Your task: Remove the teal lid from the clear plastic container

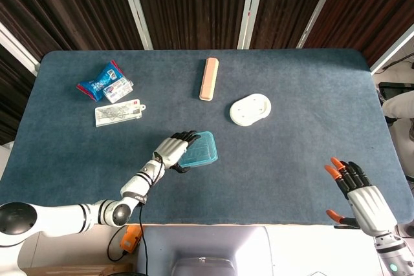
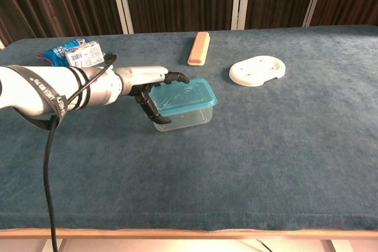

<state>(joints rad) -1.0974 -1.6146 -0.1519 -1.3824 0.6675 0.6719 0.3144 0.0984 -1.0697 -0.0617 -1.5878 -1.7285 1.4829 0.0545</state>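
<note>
A clear plastic container (image 2: 188, 118) with a teal lid (image 1: 201, 149) (image 2: 188, 95) stands near the middle of the table. My left hand (image 1: 173, 152) (image 2: 149, 85) is at its left end. The fingers lie over the lid's left edge and the thumb curls down against the clear wall, gripping there. The lid still sits on the container. Far to the right, near the table's front edge, my right hand (image 1: 359, 194) is open with its fingers spread, holding nothing. The chest view does not show it.
A peach-coloured bar (image 1: 208, 79) (image 2: 199, 48) lies at the back centre. A white oval dish (image 1: 250, 109) (image 2: 257, 69) sits right of it. At the back left are a blue snack packet (image 1: 97, 83), a small white box (image 1: 119, 90) and a flat carded pack (image 1: 118, 112).
</note>
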